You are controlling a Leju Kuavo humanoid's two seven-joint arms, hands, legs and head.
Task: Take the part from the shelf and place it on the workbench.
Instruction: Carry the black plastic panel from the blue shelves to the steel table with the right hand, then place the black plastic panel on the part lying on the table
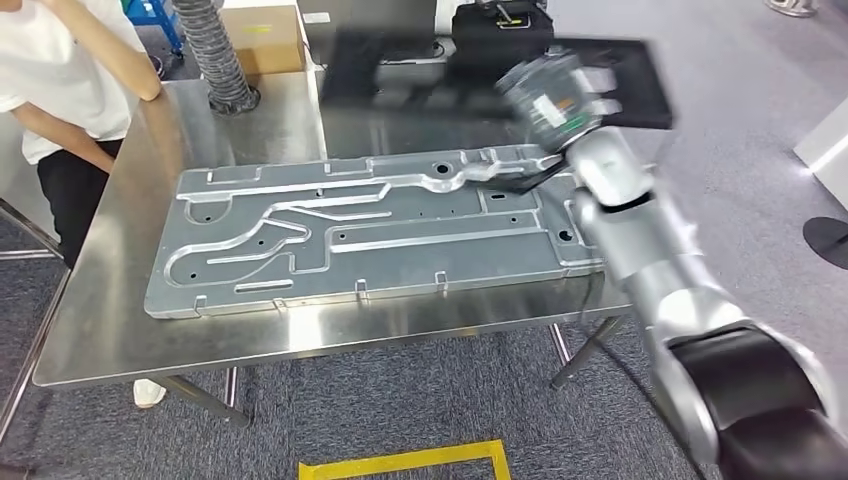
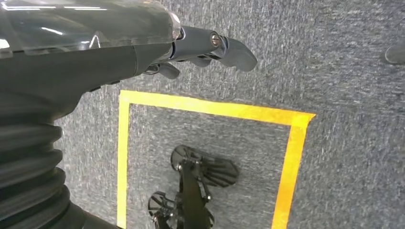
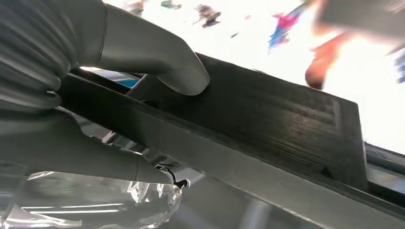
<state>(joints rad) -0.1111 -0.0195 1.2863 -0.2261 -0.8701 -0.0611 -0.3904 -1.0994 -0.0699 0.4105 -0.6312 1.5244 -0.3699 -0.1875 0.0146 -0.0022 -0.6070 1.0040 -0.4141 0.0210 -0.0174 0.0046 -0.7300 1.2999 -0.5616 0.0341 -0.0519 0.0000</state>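
1. Part (image 1: 590, 75): you see a flat, dark tray-like panel held up in the air over the far right of the bench (image 1: 120, 300), blurred in the head view.
2. Its long axis runs roughly left to right across the head view, with its broad face tilted toward the camera.
3. Your right robot hand (image 1: 550, 95) grips the part toward the right end of its near edge; the hand sits in front of and below the panel.
4. In the right wrist view the grey thumb (image 3: 157, 57) presses on the part's (image 3: 267, 119) dark face while the fingers (image 3: 86, 152) wrap under its edge, so the hand is clamped on it.
5. That close view shows you the grip; the head view shows the part's place above the bench.
6. A large grey metal plate (image 1: 370, 230) with grooves lies flat on the bench, below and left of the held part, apart from it.
7. Your left robot hand (image 2: 191, 50) hangs over grey carpet (image 2: 344, 71) and a yellow tape square (image 2: 286, 157); its fingers are loosely curled and hold nothing.
8. A person in a white shirt (image 1: 60, 70) stands at the bench's far left corner.
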